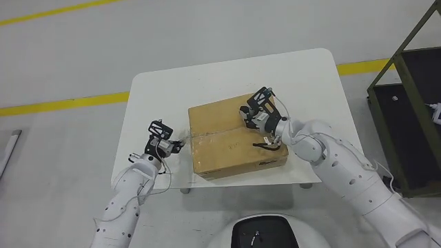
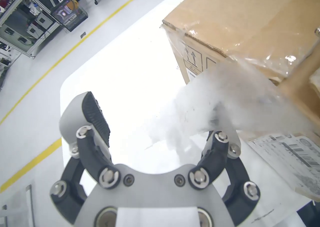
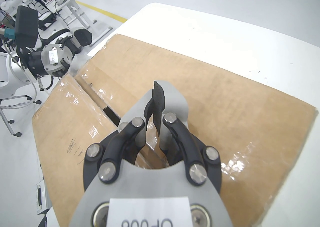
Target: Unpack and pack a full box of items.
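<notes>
- The cardboard box (image 1: 231, 141) lies flat on the white table (image 1: 158, 89). Its long axis runs from the left claw (image 1: 172, 145) across towards the right arm's side.
- One short end of the box faces the left claw, just ahead of its fingertips.
- The taped centre seam follows that long axis. A dark gap shows between the top flaps (image 3: 110, 112), just in front of the right claw (image 3: 157, 90).
- The left claw is spread wide and low beside the box end, with nothing clamped.
- A loose strip of clear tape (image 2: 225, 97) hangs off the box end at the seam and drapes over one of the left claw's fingers.
- The right claw is pressed together over the box top, tips at the seam. Nothing shows between them.
</notes>
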`<state>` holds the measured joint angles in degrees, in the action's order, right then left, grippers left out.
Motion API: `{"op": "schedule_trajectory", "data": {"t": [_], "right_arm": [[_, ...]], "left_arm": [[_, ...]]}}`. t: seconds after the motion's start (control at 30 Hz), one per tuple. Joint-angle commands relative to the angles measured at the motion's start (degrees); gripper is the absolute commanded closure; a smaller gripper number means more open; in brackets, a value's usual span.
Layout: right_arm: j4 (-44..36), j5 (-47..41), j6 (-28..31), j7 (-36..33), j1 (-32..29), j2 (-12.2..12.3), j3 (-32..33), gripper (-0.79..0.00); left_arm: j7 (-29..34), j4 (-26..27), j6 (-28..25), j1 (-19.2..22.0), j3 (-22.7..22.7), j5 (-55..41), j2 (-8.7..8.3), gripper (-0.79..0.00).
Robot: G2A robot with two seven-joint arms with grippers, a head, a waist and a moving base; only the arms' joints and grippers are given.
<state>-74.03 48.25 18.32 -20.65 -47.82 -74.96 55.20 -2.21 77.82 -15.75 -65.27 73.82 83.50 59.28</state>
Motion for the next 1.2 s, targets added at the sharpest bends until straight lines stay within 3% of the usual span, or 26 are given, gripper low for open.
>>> {"op": "schedule_trajectory", "data": {"t": [0.0, 0.17, 0.43, 0.77, 1.17], "right_arm": [[0.0, 0.0, 0.1, 0.0, 0.0, -0.1, 0.0, 0.0], [0.3, -0.1, 0.3, 0.1, -0.2, -0.2, 0.0, 0.0], [0.4, -0.2, 0.4, -0.3, -0.3, -0.4, 0.2, 0.0], [0.4, -0.2, 0.8, -0.7, -0.6, -0.6, 0.5, 0.0], [-1.1, -1.9, 0.7, -1.8, -0.9, -0.4, 2.6, 0.0]], "left_arm": [[-0.5, 0.6, 0.5, -0.7, 0.9, -1.3, 0.0, -0.785], [-2.2, 2.2, 0.9, -2.7, 3.7, -8.6, 0.16, -0.785], [-1.8, 5.5, -0.5, -4.0, 5.4, -10.0, 0.12, -0.785], [-0.6, 8.0, -0.4, -1.2, 4.4, -6.9, 0.49, -0.785], [2.5, 14.6, -1.4, 3.0, 3.6, 1.2, 0.51, -0.785]]}}
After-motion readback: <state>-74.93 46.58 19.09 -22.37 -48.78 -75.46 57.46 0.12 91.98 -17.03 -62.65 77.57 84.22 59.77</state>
